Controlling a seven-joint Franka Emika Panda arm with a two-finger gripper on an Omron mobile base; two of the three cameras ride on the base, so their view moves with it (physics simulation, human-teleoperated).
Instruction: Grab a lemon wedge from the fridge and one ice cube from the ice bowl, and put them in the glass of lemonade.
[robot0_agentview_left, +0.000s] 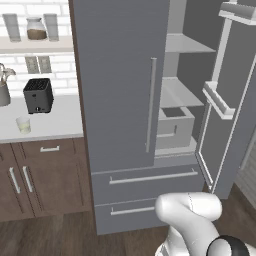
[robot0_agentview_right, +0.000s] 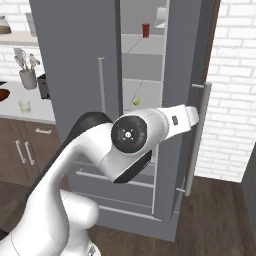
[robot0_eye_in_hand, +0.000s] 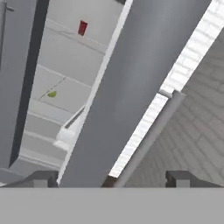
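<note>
Your claw (robot0_eye_in_hand: 112, 178) stands with its two dark tips wide apart and nothing between them; it holds nothing. In the hand view the edge of the fridge's open right door (robot0_eye_in_hand: 131, 96) runs up between the tips, and its long silver bar handle (robot0_eye_in_hand: 148, 140) sits just beside it, near the tips, but you cannot tell whether either tip touches it.

No brand, label or writing can be read anywhere in these pictures.

The lemon wedge (robot0_eye_in_hand: 52, 93) lies on a middle shelf inside the fridge (robot0_agentview_left: 120, 85), well beyond the claw and off to the left of the door edge in the hand view; from the right base view you see it as a small yellow-green speck (robot0_agentview_right: 136, 101) on that shelf, above the arm. A small red thing (robot0_agentview_right: 146, 30) stands on a higher shelf.

The glass of lemonade (robot0_agentview_left: 23, 125) stands on the counter (robot0_agentview_left: 60, 122) left of the fridge, in front of the black toaster (robot0_agentview_left: 38, 95), well apart from the claw. The ice bowl (robot0_agentview_right: 2, 94) shows at the picture's edge on that counter.
</note>
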